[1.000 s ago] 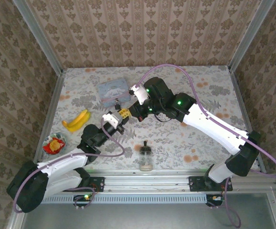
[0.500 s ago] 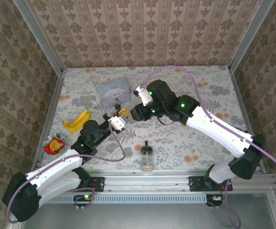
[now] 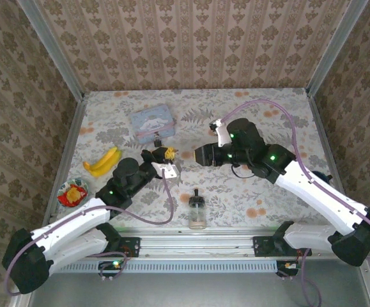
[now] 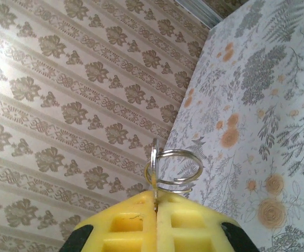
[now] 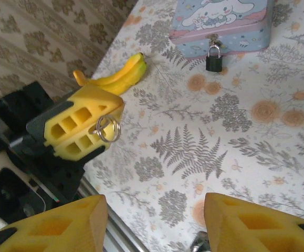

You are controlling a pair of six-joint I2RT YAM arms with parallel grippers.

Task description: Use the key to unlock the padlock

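Padlock [image 5: 213, 59] hangs by its shackle from the tin [image 5: 220, 21], dark boxy body below; my left claw [image 4: 154, 205] pinches a wire key ring [image 4: 174, 168] — right claw [image 5: 154, 226] gapes.

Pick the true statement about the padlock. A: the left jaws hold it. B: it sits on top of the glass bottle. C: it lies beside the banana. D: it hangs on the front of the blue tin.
D: the padlock hangs by its shackle from the front of the pale blue tin.
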